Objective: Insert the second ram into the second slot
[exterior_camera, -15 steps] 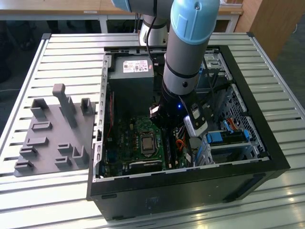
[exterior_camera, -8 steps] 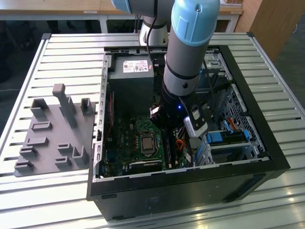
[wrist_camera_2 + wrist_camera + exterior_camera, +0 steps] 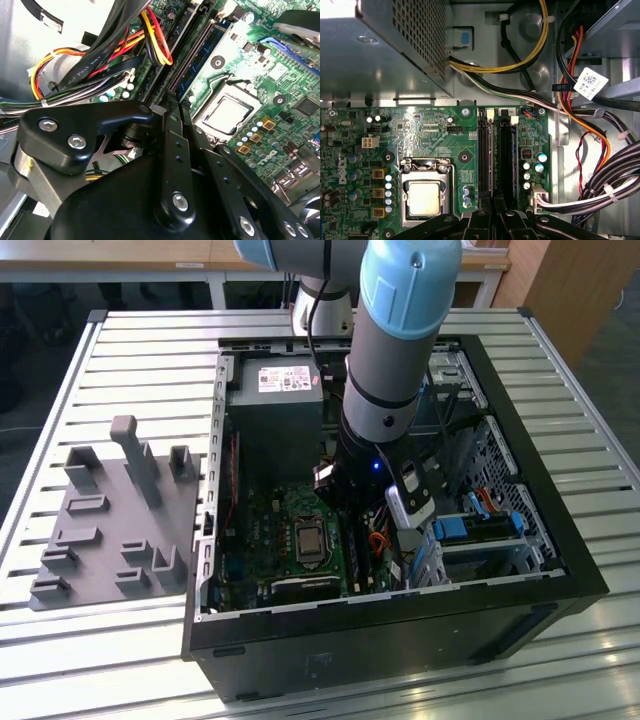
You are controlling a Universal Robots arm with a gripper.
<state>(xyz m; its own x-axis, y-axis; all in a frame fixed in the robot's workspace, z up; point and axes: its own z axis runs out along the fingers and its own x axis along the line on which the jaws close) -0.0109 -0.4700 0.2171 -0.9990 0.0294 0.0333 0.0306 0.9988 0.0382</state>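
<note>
Your grey-and-pale-blue robot arm [image 3: 400, 350] reaches down into the open black tower computer case [image 3: 350, 665], which lies on its side on the slatted metal surface [image 3: 130, 350]. In the exterior view the arm comes in from 12 o'clock. Its lower end sits just 3 o'clock of the case's middle, above the green motherboard [image 3: 435, 130].

The hand [image 3: 494, 202] is narrow. In both wrist views you see the black fingers [image 3: 175, 150] drawn in close, pinched on the second ram [image 3: 202, 54], a thin blue circuit-board stick. The stick stands on edge along the row of long black memory slots [image 3: 506, 150], in line with the slim gap between the fingers. It is on the side nearer the square silver processor socket [image 3: 424, 197]. You can't tell from these views whether it is fully seated, or which slot it is in.

Around it:
- A bundle of red, yellow and orange wires [image 3: 150, 35] runs just beside the slots, on the side away from the socket.
- The grey metal power supply box [image 3: 275, 405] sits at 11 o'clock inside the case in the exterior view.
- Chunky blue plastic drive-bay clips [image 3: 455, 530] sit at 4 o'clock, near the arm's lower end.
- A flat grey fixture plate with upright pegs [image 3: 100, 540] lies on the surface at 9 o'clock of the case, well apart from the hand.
</note>
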